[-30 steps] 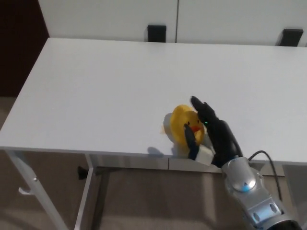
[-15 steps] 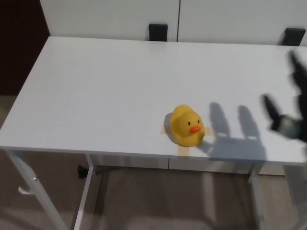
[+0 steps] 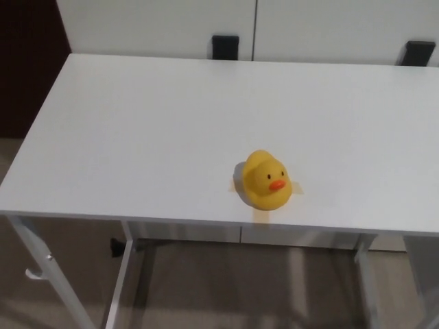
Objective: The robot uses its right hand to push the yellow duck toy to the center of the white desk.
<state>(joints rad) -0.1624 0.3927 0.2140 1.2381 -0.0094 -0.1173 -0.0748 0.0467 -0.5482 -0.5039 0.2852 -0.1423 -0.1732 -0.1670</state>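
Neither robot hand showed in the head view, so their state could not be told, and the yellow duck toy (image 3: 266,180) sat upright alone near the front edge of the white desk (image 3: 137,123), its orange beak facing the camera.

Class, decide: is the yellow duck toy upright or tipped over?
Upright: the yellow duck toy rests on its base, head and orange beak on top.
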